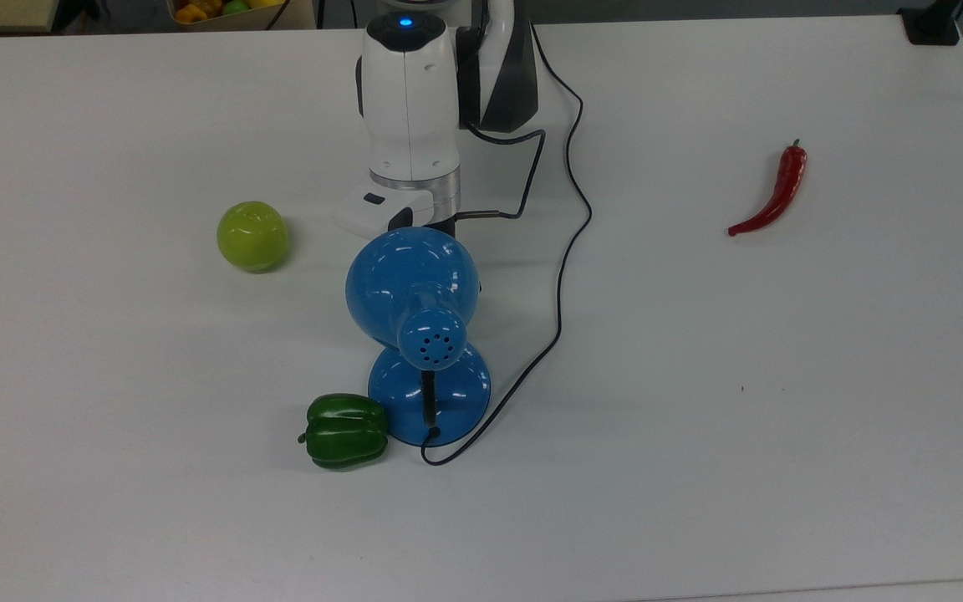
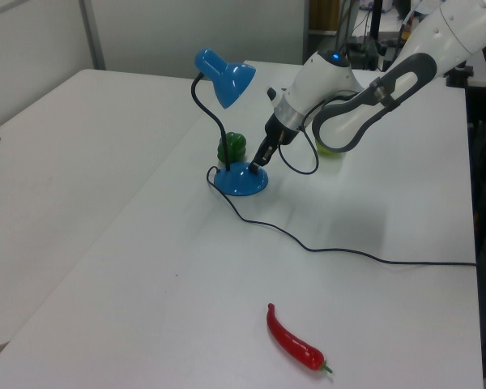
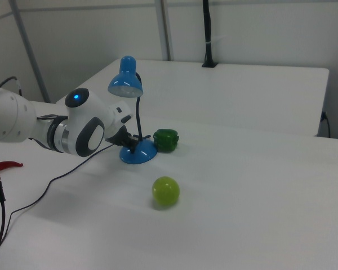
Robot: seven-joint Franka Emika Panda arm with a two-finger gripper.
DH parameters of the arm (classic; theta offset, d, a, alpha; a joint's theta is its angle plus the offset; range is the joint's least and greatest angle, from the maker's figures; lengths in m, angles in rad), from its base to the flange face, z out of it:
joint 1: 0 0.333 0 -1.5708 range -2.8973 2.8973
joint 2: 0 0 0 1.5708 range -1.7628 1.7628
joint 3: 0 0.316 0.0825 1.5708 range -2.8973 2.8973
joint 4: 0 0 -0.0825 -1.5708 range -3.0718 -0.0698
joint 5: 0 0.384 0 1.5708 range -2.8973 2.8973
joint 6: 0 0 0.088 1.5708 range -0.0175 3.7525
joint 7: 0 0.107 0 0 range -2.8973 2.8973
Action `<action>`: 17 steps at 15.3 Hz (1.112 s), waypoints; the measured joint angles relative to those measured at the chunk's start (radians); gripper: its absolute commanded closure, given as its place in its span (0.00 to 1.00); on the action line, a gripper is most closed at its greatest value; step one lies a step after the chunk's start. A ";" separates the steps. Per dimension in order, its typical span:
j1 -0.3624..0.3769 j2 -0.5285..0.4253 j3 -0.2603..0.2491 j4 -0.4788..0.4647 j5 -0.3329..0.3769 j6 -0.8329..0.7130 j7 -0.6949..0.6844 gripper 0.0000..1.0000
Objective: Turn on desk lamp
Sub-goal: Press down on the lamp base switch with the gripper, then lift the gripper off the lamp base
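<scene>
The lamp (image 1: 419,326) stands a little left of centre in the top view, at centre left in the left view and at left of centre in the right view. Its shade (image 2: 227,77) sits high on a curved black neck (image 2: 211,121) over a round base (image 2: 241,180). It looks like glossy painted metal: stiff, slick, and top-heavy on that thin neck, so a sideways shove would likely slide or tip it. The task needs no lifting. The sensible contact is a downward press on the base, where a switch presumably sits, though no switch can be made out. The neck probably bends, so it is a poor place to push.

The gripper (image 2: 256,159) has its tip down at the base's edge in the left view. The jaws are closed; they appear as one dark tip.

In the top view the shade covers the gripper tip, leaving the arm's white wrist (image 1: 408,109) above it, but that view lays out the cord (image 1: 561,276) looping from the base up the frame, the pepper (image 1: 346,430) just beside the base, the green ball (image 1: 252,236) to the left and the chili (image 1: 774,194) at far right. The left view shows the tip meeting the base. The right view looks under the shade (image 3: 125,85), which seems unlit, and shows the gripper (image 3: 129,140) with its tip on the base.
</scene>
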 measured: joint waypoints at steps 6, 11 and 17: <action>0.000 0.000 0.000 0.000 0.000 0.000 0.000 1.00; 0.000 0.000 0.000 0.000 0.000 0.000 0.000 1.00; 0.001 0.008 0.000 0.001 0.000 0.028 0.000 1.00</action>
